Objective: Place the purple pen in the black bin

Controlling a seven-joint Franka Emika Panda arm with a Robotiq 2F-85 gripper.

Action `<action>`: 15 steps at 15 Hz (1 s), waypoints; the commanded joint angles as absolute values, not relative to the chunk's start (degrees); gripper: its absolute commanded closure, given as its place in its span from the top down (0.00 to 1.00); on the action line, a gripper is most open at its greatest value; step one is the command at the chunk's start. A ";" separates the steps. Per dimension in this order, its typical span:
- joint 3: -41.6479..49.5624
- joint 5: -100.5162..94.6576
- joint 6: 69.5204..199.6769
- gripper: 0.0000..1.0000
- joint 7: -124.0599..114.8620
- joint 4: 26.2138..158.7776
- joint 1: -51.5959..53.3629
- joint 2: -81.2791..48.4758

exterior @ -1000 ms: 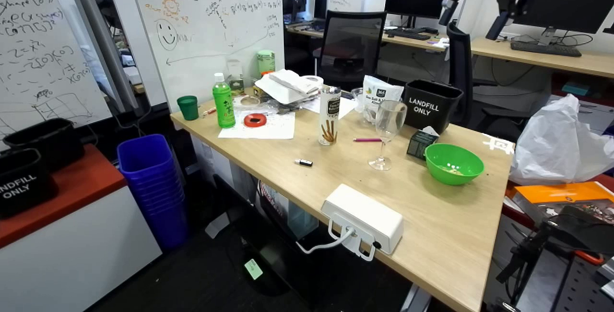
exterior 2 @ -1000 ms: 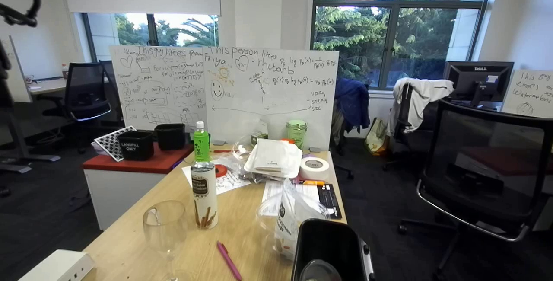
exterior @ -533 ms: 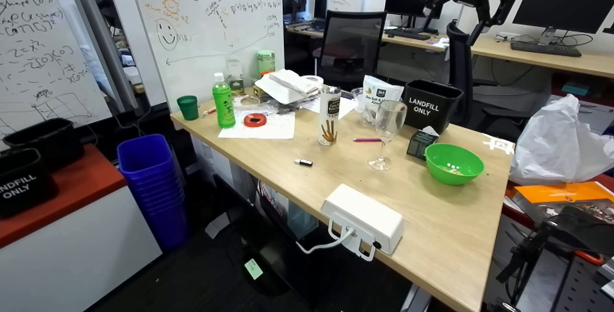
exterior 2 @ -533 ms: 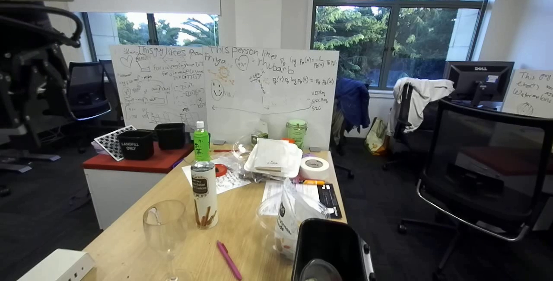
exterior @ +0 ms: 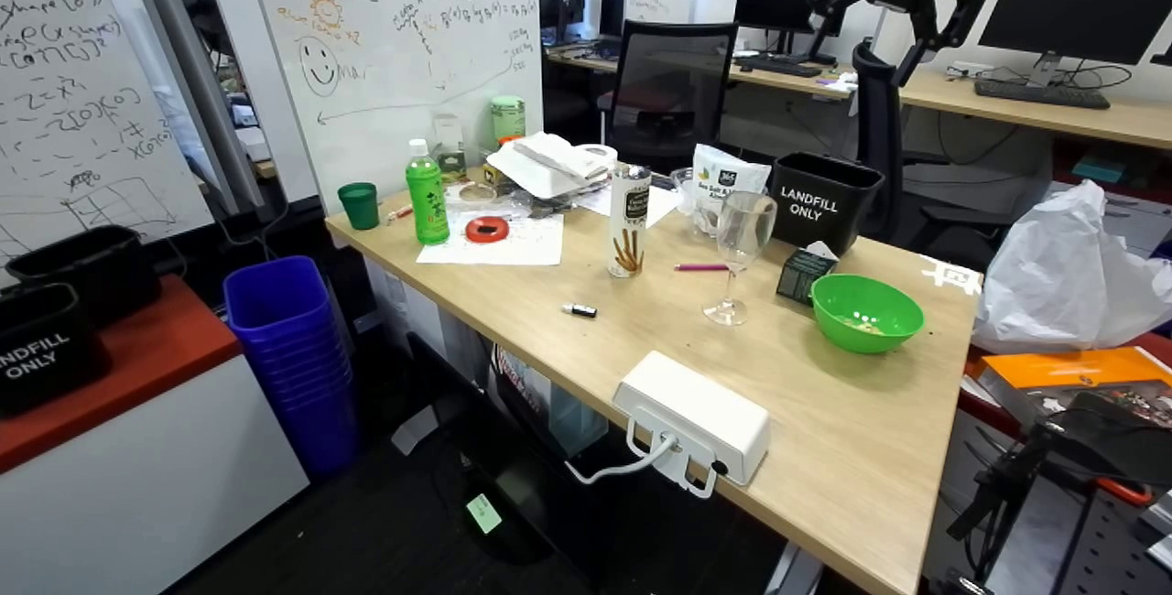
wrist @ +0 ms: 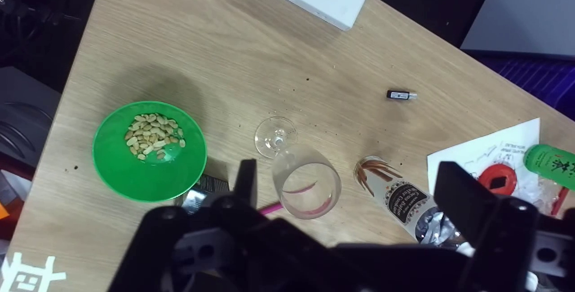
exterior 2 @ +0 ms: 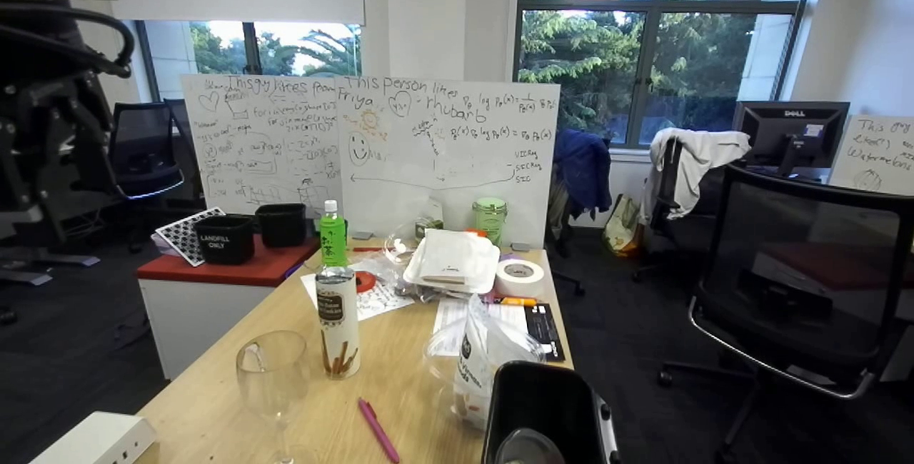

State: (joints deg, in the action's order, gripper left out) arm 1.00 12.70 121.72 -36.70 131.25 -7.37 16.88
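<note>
Purple pen [exterior 2: 378,430] lies on the table [exterior: 824,403] between wine glass [exterior 2: 275,377] and black bin [exterior: 813,203]; my tool [wrist: 348,177], empty and spread wide, hangs high, I judge, to clear the glass before any descent.

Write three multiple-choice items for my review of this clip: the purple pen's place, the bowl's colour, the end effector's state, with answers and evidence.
1. Where is the purple pen?
A. Inside the black bin
B. On the table
C. Inside the green bottle

2. What colour is the bowl?
A. White
B. Red
C. Green

3. How is the end effector?
A. Open, holding nothing
B. Shut on the purple pen
C. Shut, holding nothing

1 B: both exterior views show it lying there.
2 C: the wrist view shows it green inside.
3 A: the wrist view shows its jaws wide apart, gripping nothing.
</note>
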 commanded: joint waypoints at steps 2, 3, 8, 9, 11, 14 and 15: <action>0.51 13.20 122.62 1.00 -47.80 129.16 -8.34 13.48; 0.66 13.60 123.40 1.00 -50.78 128.56 -8.21 12.28; 2.60 14.53 128.72 1.00 -64.32 123.88 -7.88 3.89; 3.31 14.54 130.14 1.00 -66.62 123.03 -7.95 2.41; 4.85 15.26 132.37 1.00 -70.90 121.58 -7.97 -0.17; 6.83 15.23 137.32 1.00 -78.23 120.20 -7.90 -3.99; 7.30 15.74 139.00 1.00 -80.59 119.89 -7.79 -5.29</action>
State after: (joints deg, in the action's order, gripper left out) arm 6.60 13.78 135.87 -74.75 121.59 -7.89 -2.16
